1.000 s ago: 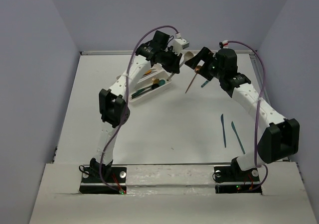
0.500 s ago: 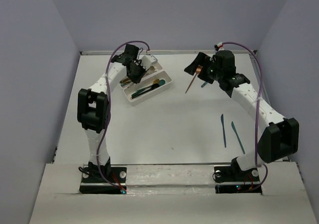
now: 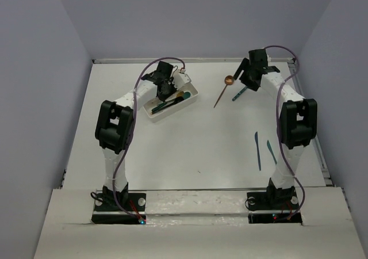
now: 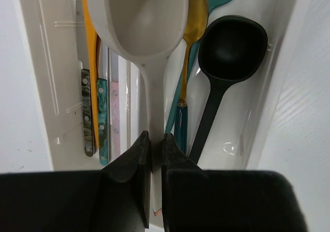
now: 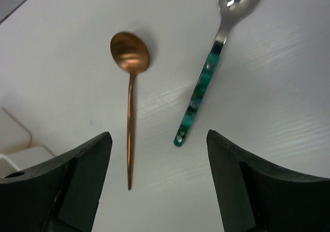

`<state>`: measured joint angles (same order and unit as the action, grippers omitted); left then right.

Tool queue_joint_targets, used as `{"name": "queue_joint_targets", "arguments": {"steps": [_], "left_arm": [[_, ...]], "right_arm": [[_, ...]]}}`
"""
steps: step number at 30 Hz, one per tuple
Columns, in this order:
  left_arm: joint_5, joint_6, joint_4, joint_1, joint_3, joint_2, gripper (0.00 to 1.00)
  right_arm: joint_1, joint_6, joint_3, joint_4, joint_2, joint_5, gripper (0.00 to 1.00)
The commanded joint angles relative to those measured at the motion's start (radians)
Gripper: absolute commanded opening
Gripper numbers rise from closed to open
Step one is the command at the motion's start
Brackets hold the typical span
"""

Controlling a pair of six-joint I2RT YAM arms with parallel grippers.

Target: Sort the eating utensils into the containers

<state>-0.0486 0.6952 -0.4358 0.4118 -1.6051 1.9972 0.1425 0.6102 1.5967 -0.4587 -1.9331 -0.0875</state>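
overhead, left gripper (image 4: 154, 142) pinches the cream spoon (image 4: 139, 23) (over the tray (image 4: 46, 67)).

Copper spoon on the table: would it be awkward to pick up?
Probably stiff and light: the copper spoon looks like thin metal. Its slim handle lies flat on the table, so getting under it may be hard. The shiny finish suggests it could slip.

The white counter (image 3: 190, 144) carries a white tray (image 3: 185, 102) toward its far left. A copper spoon (image 3: 221, 93) lies right of the tray, a teal-handled spoon (image 3: 236, 95) just beyond it. Two teal knives (image 3: 257, 151) lie well apart from the tray, nearer and farther right.
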Motion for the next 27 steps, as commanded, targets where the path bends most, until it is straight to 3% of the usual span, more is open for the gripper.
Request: {"name": "queue_joint_targets", "arguments": {"steps": [1,3,6,7,9,15,19,27], "left_arm": [[0.038,0.009,0.048,0.018,0.005,-0.001,0.0],[0.038,0.001,0.045,0.019,0.005,-0.003,0.05],[0.038,0.0,0.048,0.021,0.016,-0.005,0.24],[0.038,-0.002,0.048,0.021,0.022,-0.003,0.35],[0.038,-0.01,0.04,0.021,0.025,-0.008,0.42],[0.027,0.007,0.081,0.024,0.114,-0.084,0.31],[0.036,-0.006,0.074,0.027,0.107,-0.089,0.45],[-0.007,-0.068,-0.015,0.027,-0.002,-0.138,0.5]], "right_arm": [[-0.007,-0.079,0.245,-0.111,-0.144,-0.233,0.79],[-0.017,-0.105,0.365,-0.158,-0.244,-0.288,0.79],[-0.026,-0.109,0.48,-0.231,-0.344,-0.287,0.79],[-0.026,-0.106,0.496,-0.245,-0.36,-0.285,0.79],[-0.035,-0.102,0.523,-0.251,-0.385,-0.291,0.79],[-0.035,-0.093,0.502,-0.268,-0.397,-0.304,0.79],[-0.035,-0.099,0.503,-0.265,-0.412,-0.29,0.79],[-0.044,-0.089,0.526,-0.276,-0.466,-0.305,0.79]]}}
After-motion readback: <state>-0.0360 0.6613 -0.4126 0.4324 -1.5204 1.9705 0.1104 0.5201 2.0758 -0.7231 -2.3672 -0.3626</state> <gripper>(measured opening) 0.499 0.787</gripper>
